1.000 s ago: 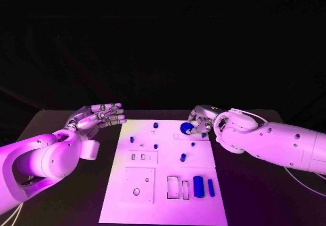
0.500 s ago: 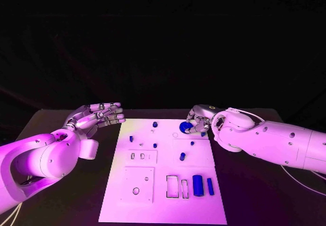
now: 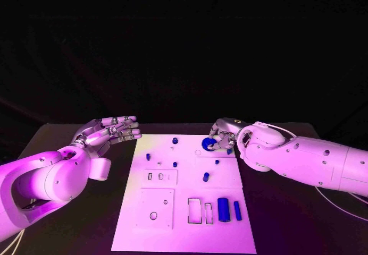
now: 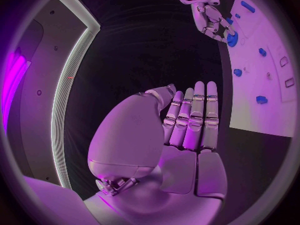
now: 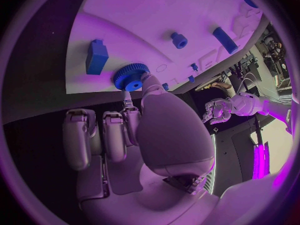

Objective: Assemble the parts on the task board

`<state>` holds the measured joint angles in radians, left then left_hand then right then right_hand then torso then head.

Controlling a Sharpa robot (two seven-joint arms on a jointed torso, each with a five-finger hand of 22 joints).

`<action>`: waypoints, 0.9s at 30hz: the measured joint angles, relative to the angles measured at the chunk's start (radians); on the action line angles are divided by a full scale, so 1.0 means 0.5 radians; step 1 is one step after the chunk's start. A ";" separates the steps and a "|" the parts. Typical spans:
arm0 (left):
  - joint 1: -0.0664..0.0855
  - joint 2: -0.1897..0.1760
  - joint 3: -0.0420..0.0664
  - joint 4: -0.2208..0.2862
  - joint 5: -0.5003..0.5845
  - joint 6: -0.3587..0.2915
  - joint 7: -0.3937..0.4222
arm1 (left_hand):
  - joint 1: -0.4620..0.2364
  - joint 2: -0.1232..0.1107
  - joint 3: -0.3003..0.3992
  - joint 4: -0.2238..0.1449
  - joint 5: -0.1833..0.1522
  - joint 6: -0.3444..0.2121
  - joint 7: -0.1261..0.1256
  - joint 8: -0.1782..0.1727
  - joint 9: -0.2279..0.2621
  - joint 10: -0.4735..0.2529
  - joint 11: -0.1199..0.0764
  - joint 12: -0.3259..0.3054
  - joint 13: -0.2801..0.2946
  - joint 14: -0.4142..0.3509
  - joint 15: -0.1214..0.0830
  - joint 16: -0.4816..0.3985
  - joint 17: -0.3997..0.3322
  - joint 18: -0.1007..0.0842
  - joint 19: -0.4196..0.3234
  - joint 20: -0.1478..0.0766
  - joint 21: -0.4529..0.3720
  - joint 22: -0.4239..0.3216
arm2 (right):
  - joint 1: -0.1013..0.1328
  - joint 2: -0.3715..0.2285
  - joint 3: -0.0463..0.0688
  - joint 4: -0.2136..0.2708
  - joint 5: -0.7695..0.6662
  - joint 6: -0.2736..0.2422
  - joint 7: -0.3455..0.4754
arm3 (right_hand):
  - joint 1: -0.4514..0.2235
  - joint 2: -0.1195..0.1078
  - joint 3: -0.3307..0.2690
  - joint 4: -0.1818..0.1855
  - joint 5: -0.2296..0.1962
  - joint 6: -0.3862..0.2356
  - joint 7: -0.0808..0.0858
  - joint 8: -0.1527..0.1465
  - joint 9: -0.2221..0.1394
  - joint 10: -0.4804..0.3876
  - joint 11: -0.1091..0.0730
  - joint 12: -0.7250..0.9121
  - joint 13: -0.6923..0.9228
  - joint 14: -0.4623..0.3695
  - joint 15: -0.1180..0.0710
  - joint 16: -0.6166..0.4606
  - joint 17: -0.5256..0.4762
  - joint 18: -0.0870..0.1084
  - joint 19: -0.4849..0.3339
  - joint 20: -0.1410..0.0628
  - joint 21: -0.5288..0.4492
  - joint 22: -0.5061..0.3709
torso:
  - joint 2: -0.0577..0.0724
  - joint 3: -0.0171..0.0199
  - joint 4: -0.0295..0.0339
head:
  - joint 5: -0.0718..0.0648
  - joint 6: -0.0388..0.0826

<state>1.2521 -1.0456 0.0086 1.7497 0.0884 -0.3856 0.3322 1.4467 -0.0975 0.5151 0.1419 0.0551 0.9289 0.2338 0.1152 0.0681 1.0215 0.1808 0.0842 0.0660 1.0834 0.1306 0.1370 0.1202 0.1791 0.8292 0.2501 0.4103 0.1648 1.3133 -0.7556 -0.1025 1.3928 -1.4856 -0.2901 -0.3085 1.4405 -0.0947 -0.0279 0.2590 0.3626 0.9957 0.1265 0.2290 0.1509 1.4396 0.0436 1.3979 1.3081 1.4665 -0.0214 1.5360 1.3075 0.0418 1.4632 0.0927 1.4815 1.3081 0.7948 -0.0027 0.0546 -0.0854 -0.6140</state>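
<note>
Right hand [image 3: 223,136] is being shown at the far right edge of the board [image 3: 184,234], where a blue gear [image 3: 208,143] is being pinched between its fingertips [image 5: 149,80]. In the right wrist view, the gear [image 5: 130,77] is being held at the board's [image 5: 156,15] edge, with a blue block [image 5: 97,56] just beside it and a small peg [image 5: 179,39] and a long bar [image 5: 224,40] lying farther along the white plate. Whether the gear is being pressed onto the board or kept just above it cannot be told.

On the board, small blue parts are being seen scattered across the far half, and a blue cylinder [image 3: 223,209] with a thinner bar [image 3: 237,211] beside it is lying near the right edge of the near half, next to rectangular slots.

Left hand [image 3: 107,133] is being held off the board's left side, above the black table [image 3: 291,212], released, with fingers [image 4: 194,115] straight and close together and nothing being gripped.
</note>
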 measured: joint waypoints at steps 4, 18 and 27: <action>0.000 -0.001 0.000 0.000 0.000 0.001 0.000 | 0.000 0.000 0.000 0.000 0.000 0.000 0.000 0.000 0.000 0.000 0.000 0.000 0.000 0.000 0.000 0.000 0.000 0.000 0.000 0.000 0.000 0.000 | -0.002 0.002 0.001 0.008 -0.026 -0.006 -0.004 | 0.050 0.007 0.076 -0.029 -0.080 0.034 -0.003 0.031 0.007 0.040 -0.025 0.055 0.000 0.000 -0.016 0.012 0.000 -0.001 0.007 -0.007 0.031 0.000 | 0.000 -0.0002 0.000 | 0.004 -0.002; 0.000 -0.002 0.000 -0.002 0.000 0.003 0.000 | 0.000 0.000 0.000 0.000 0.000 0.000 0.000 0.000 0.000 0.000 0.000 0.000 0.000 0.000 0.000 0.000 0.000 0.000 0.000 0.000 0.000 0.000 | -0.020 -0.005 -0.008 0.085 -0.117 -0.137 -0.015 | 0.100 0.009 0.192 -0.049 -0.077 0.050 0.014 0.038 0.002 0.053 -0.039 0.116 -0.001 -0.006 -0.038 0.027 0.000 -0.026 0.006 -0.036 0.069 0.000 | 0.000 0.0010 -0.001 | 0.015 -0.002; 0.000 -0.001 0.000 -0.009 0.000 0.004 -0.001 | 0.000 0.000 0.005 -0.005 0.000 0.000 0.000 0.000 0.000 0.000 0.000 0.000 0.000 0.000 0.000 0.000 0.000 0.000 0.000 0.000 0.000 0.001 | -0.008 0.024 -0.005 0.273 -0.246 -0.259 -0.029 | 0.100 0.009 0.209 -0.043 -0.064 0.050 0.013 0.038 0.001 0.053 -0.039 0.116 -0.001 0.000 -0.044 0.027 0.000 -0.026 0.006 -0.036 0.079 -0.001 | -0.002 0.0010 -0.002 | 0.030 0.007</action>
<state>1.2521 -1.0463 0.0086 1.7453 0.0883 -0.3836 0.3318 1.4468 -0.0975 0.5176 0.1392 0.0551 0.9289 0.2338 0.1153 0.0681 1.0215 0.1808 0.0842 0.0659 1.0834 0.1306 0.1370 0.1199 0.1791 0.8292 0.2501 0.4103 0.1655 1.3092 -0.7437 -0.1048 1.5294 -1.6085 -0.4196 -0.3228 1.4906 -0.0900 0.0766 0.2373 0.3304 1.0206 0.1332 0.2477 0.1516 1.4662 0.0243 1.4558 1.3077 1.4666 -0.0434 1.5496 1.3073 0.0288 1.4665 0.0747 1.5209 1.3078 0.7937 -0.0022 0.0535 -0.0707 -0.6106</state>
